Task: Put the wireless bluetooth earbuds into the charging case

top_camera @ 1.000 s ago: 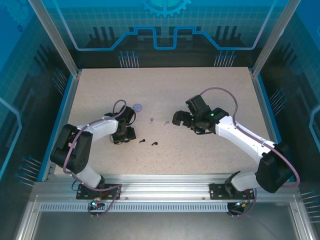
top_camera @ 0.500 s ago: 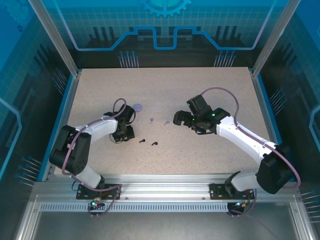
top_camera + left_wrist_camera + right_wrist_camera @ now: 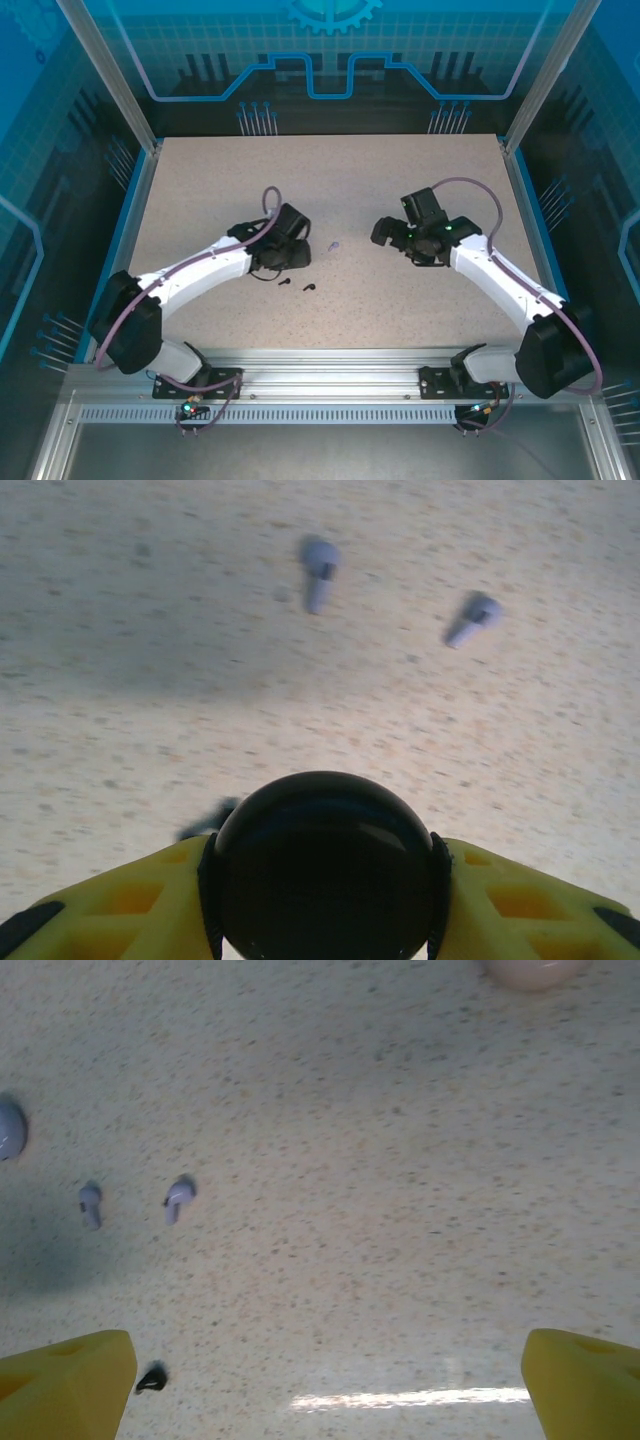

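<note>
My left claw (image 3: 322,880) is clamped on the black case (image 3: 325,830); my right claw (image 3: 325,1385) gapes empty. Next, I'd set the case beside the black earbuds (image 3: 309,288).

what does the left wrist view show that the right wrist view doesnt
Left wrist view adds: a round black case clamped between the yellow fingers of the left end effector, with a dark shape at its left edge, too hidden to name.
Right wrist view adds: the right end effector wide open over the table, a black earbud, the edge of a lilac case at the left border, and a pale pink case at the top border.
Both share: the two lilac earbuds lying apart on the speckled table.
</note>
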You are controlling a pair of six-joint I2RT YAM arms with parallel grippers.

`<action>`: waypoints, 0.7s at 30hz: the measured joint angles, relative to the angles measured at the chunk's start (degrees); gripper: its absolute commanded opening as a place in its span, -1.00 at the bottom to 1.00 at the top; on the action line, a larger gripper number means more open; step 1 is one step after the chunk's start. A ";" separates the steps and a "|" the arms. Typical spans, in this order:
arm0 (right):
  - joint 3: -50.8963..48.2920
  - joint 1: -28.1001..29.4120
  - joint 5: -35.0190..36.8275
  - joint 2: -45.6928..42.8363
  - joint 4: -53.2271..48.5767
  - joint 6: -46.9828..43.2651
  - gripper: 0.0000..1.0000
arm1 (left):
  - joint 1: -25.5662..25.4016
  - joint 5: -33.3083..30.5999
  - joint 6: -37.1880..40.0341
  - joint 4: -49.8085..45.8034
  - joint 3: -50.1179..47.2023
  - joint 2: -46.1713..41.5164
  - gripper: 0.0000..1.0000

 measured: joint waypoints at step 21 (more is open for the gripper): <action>-5.20 -13.51 -5.20 -5.40 -0.59 -2.89 1.00 | -18.14 -5.07 -9.03 -5.79 26.47 33.31 -0.41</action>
